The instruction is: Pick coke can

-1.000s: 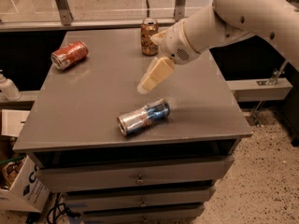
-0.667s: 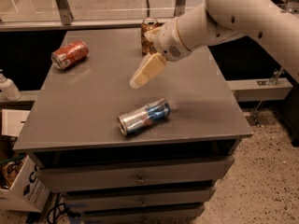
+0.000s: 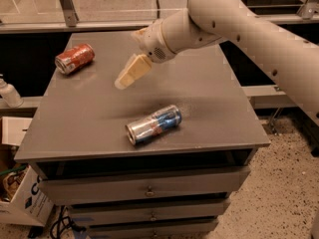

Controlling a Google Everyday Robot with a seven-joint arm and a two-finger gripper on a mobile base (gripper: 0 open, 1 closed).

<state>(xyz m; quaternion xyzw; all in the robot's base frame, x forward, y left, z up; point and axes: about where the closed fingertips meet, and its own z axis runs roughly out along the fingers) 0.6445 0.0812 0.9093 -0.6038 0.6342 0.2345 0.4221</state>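
Right now the coke can (image 3: 75, 59) lies on its side at the far-left corner of the grey cabinet top (image 3: 199, 98). Its long axis runs diagonally: 1 silver end faces the near left of the view, and the other end points to the far right, toward the middle of the back edge. The near end sits right by the top's left edge, so you have almost no margin on that side. The back edge is near too, with only a narrow strip of bare surface behind the can.

Your gripper (image 3: 124, 81) hangs above the top, right of the coke can in the view and well apart from it, on the end of the white arm (image 3: 224, 24) that reaches in from the upper right. It points down and to the left. You cannot tell from this angle how far it is open, and neither of the 2 cans is in it.

Between gripper and coke can the surface is bare grey — open room on the can's right side and on its near side. A silver-and-blue can (image 3: 153, 125) lies on its side near the front edge, well apart from the coke can. Below the top are drawers (image 3: 144, 190). Off the left edge stand a white bottle (image 3: 7, 91) and, lower, a cardboard box (image 3: 20, 203).
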